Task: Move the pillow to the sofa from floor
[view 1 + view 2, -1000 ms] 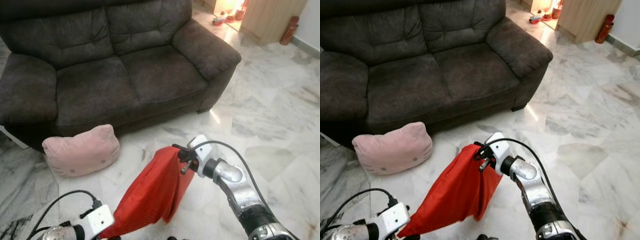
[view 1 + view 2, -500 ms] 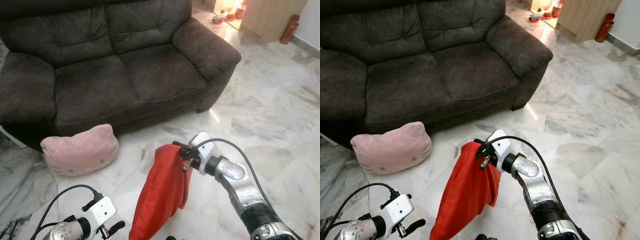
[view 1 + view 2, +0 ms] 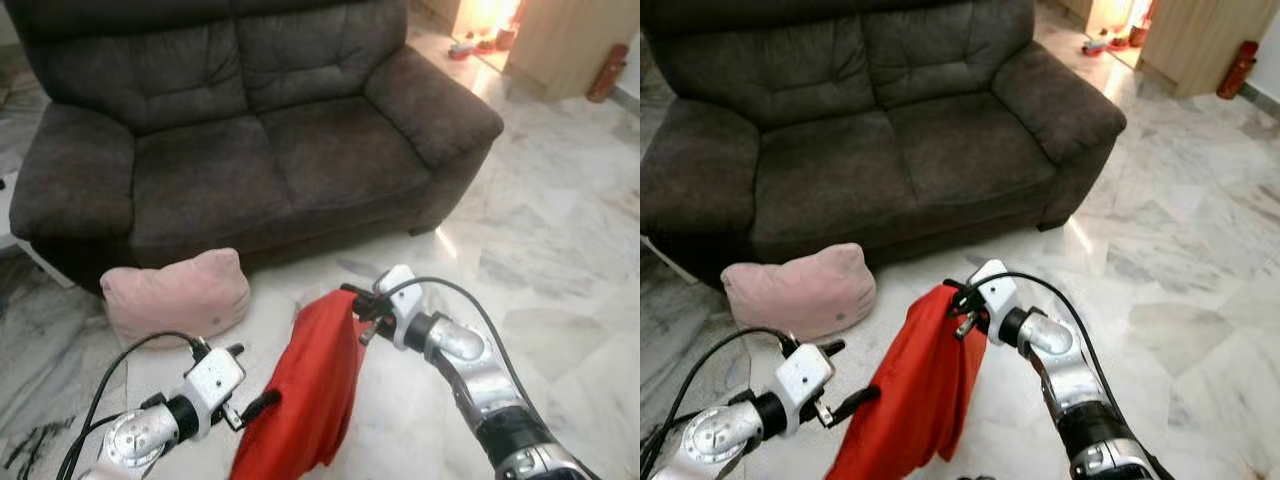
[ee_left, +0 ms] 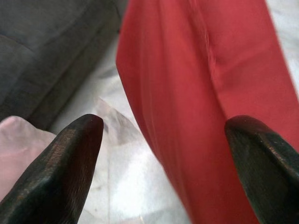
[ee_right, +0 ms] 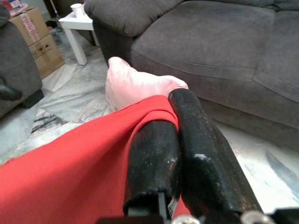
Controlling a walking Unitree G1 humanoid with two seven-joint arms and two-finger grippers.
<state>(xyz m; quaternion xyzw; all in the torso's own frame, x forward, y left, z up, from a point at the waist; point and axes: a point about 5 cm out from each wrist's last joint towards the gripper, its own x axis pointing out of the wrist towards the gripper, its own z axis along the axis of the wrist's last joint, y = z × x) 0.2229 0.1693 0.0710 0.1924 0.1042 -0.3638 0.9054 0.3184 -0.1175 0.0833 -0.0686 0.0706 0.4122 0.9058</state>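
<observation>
Right gripper sits mid-frame in the left eye view, fingers pinched together on the top edge of a red cloth, which hangs limp from it down toward the bottom edge of the frame. Right wrist view confirms it: both black fingers pressed side by side with red fabric caught between them. Left gripper is lower left, fingers spread apart, holding nothing, with one fingertip just beside the cloth's left edge; in the left wrist view the two fingertips stand wide with red fabric across the gap, contact unclear. Pink pillow lies on the marble floor at left of centre, just in front of the sofa base below the left seat cushion, apart from both grippers. Sofa is dark grey-brown and spans the upper half of the frame. A small white side table and a cardboard box show in the right wrist view.
</observation>
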